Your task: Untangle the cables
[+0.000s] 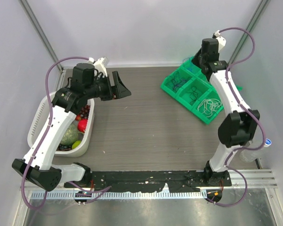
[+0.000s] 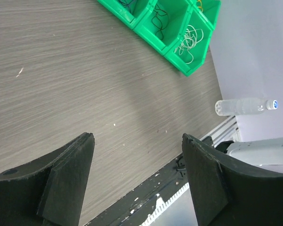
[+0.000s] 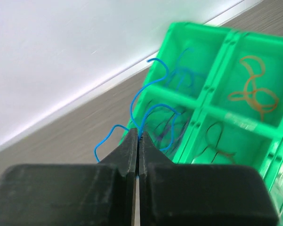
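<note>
Two grippers, left (image 2: 136, 137), right (image 3: 137, 135) — one green tray (image 1: 166, 86), one basket (image 1: 37, 118), one bottle (image 2: 240, 107)

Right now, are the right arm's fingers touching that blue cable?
Touching. The right wrist view shows the fingers shut together with the blue cable pinched between their tips, its loose ends curling out above.

You have a white produce basket (image 1: 34, 125) at left, a green divided tray (image 1: 165, 86) and a clear bottle (image 2: 242, 107) at right.

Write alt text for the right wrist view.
The right gripper, jaws shut, pinches thin blue cables that curl upward in front of a green compartment tray. Orange cables lie in one of its compartments.
</note>
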Robot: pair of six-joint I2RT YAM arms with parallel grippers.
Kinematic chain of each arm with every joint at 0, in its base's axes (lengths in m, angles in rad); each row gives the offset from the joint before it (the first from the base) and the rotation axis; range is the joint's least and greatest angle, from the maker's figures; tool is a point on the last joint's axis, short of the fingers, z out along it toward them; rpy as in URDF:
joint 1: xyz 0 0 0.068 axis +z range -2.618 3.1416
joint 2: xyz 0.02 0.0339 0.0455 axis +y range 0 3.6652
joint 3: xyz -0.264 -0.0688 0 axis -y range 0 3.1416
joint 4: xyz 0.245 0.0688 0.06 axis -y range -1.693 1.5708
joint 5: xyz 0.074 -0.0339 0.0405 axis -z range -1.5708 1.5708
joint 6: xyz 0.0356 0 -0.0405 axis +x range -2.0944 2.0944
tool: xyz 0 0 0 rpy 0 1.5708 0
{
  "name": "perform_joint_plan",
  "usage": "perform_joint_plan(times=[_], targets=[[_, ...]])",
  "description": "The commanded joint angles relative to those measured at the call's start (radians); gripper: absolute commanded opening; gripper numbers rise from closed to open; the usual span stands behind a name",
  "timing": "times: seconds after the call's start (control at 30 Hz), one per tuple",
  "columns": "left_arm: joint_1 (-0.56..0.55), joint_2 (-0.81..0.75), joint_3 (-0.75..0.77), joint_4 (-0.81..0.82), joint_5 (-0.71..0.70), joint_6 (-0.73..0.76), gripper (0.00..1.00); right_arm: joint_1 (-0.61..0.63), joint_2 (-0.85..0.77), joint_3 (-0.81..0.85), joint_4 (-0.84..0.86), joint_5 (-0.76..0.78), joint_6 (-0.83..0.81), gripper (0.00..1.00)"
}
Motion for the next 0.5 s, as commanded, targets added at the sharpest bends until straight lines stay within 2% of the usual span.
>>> perform_joint_plan(times=[0.0,0.1,0.2,0.4,0.47], targets=[[-0.002,-0.029,0.02,-0.018,-0.029,0.083,0.8,-0.034,0.17,0.082,0.182,0.212,-0.071,0.01],[-0.002,-0.035,0.025,-0.032,-0.036,0.103,0.8,-0.057,0.296,0.156,0.251,0.234,-0.137,0.01],[0.0,-0.037,0.046,-0.064,-0.064,0.118,0.8,-0.068,0.449,0.301,0.265,0.246,-0.172,0.01],[0.0,-0.04,0.095,-0.139,-0.116,0.143,0.8,-0.08,0.624,0.49,0.254,0.269,-0.206,0.01],[0.0,-0.038,0.101,-0.154,-0.115,0.141,0.8,-0.08,0.66,0.538,0.219,0.26,-0.207,0.09]])
